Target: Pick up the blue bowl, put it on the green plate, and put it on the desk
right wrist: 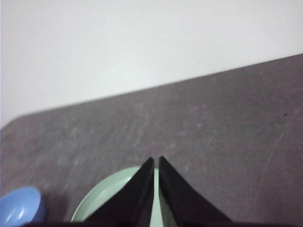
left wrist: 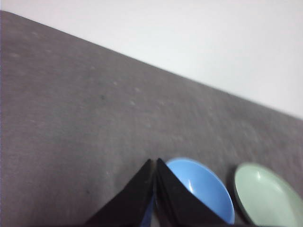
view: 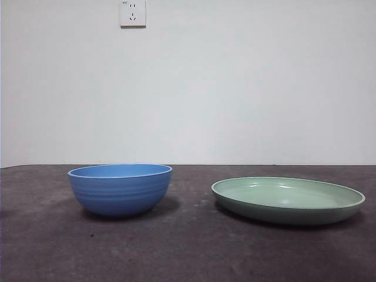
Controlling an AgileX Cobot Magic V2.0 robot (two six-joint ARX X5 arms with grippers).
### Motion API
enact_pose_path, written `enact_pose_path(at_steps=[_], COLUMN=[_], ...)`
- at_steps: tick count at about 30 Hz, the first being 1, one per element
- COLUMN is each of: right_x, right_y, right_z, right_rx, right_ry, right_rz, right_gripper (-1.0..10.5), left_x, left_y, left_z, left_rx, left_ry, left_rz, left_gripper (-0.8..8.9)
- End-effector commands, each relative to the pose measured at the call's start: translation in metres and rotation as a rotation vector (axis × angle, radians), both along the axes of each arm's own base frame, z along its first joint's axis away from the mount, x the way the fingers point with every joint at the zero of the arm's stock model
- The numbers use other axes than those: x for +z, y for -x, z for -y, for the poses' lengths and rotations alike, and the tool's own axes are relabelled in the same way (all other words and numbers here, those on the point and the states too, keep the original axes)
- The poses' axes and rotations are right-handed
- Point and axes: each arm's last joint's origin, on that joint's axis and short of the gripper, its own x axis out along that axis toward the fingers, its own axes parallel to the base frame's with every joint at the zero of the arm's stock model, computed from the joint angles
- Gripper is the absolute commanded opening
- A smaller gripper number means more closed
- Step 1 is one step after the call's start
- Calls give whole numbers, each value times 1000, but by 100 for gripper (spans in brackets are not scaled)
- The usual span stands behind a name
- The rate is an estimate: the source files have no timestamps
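The blue bowl stands upright and empty on the desk at the left. The green plate lies flat on the desk to the right of it, a gap between them. Neither gripper shows in the front view. In the left wrist view my left gripper is shut and empty, high above the desk, with the bowl and the plate below it. In the right wrist view my right gripper is shut and empty, high over the plate, with the bowl off to the side.
A white wall with a power socket rises behind the desk's far edge.
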Motion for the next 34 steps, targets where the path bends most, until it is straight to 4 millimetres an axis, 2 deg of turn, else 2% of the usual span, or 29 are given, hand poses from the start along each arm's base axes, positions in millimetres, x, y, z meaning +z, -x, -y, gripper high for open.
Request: enact_pose_path(at_steps=[1,5,11,20,28,31,34], right_x=[20,42,60,53,51,51,51], right_y=[-5,-15,-32,-43,-41,-41,-41], right_z=[-1,-3,-6,-17,-23,-23,-23], right_rx=[68,175,341,516,568,566,563], right_ry=[88,128,160,204,215,211,205], right_rz=[-43,-152,-320,-546,-569,-571,-574], right_gripper=[11,11,12,12,12,37,265], left_x=[16,32,49,50,48,48,48], left_y=[-7,-21,-38,-41,-38,-38,-38], left_z=[2,5,11,24,27,27,27], left_rx=[-89,-224,-379,-540,-579,-577,-577], left_ry=[-85,-123,-132,-191,-213,-209,-208], left_rz=[-32,-126,-243,-367,-379,-381,-381], left_gripper=[9,9,9,9,15,140,350])
